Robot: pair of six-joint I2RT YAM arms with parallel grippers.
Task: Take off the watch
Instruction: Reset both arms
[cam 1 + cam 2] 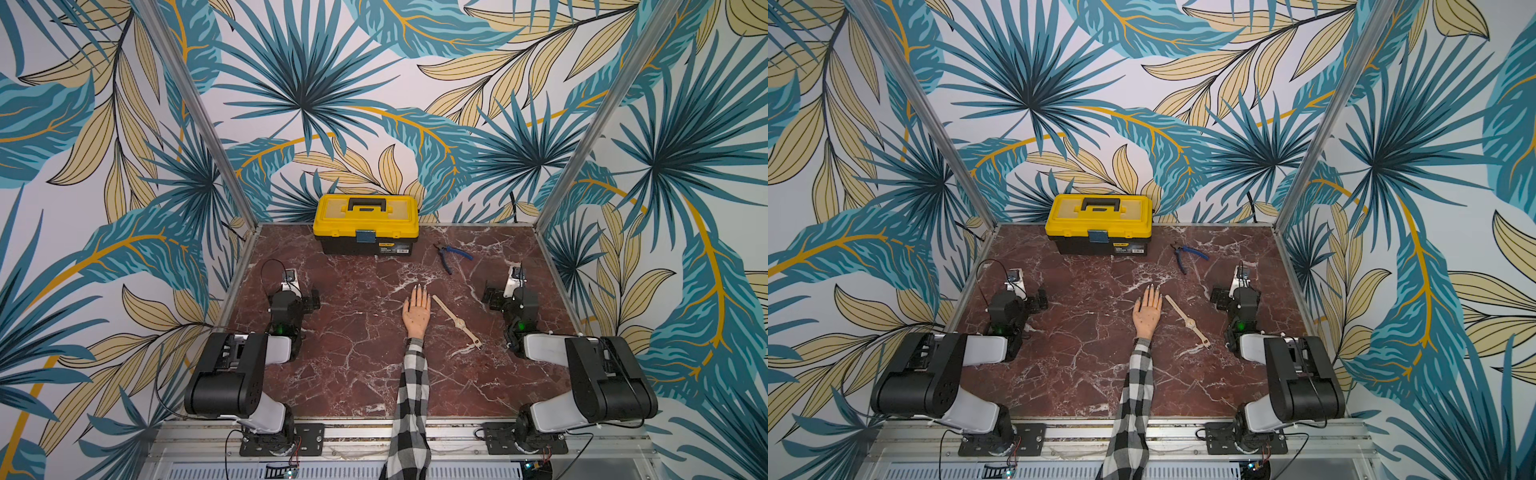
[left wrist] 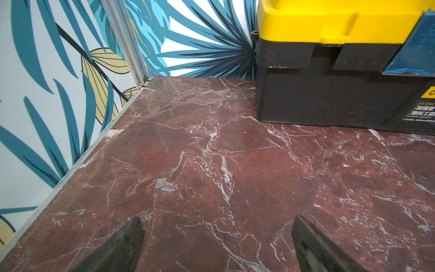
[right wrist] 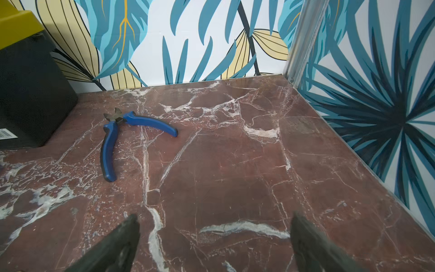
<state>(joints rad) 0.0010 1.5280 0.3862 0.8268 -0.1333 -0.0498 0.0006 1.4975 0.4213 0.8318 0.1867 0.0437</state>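
1. Watch (image 1: 456, 322) lies flat on the tabletop (image 1: 353, 353) just beside the mannequin hand (image 1: 417, 311), so it looks off the wrist.
2. Left gripper (image 2: 217, 221) and right gripper (image 3: 215, 219): fingers spread wide, holding nothing.
3. Risk imo: the right gripper swinging inward could snag the strap.

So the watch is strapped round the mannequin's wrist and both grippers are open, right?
No. The watch lies flat on the table beside the mannequin hand, off the wrist; both top views show it. The left gripper and right gripper are open.
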